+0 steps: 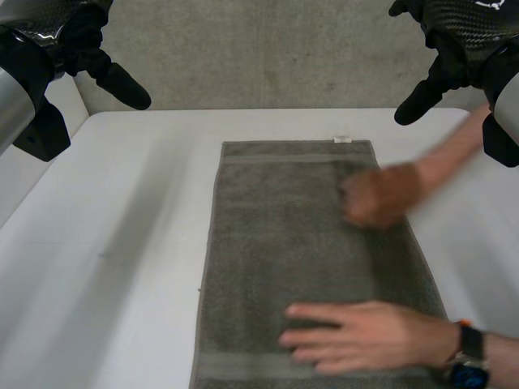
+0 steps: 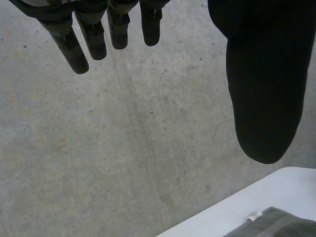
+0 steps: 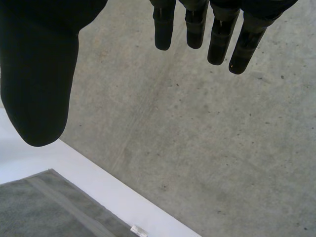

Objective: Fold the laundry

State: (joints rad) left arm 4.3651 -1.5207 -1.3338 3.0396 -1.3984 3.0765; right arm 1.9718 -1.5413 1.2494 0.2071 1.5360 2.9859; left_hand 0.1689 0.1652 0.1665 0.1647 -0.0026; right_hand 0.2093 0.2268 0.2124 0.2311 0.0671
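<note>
Grey towel flat on white table under a person's hands

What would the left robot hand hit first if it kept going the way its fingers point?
Probably the concrete wall behind the table: the left robot hand aims past the far edge, clear of the towel. Depth is unclear.

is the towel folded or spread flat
Spread flat: the towel lies as one long layer on the table, a person's hands on it.
</note>
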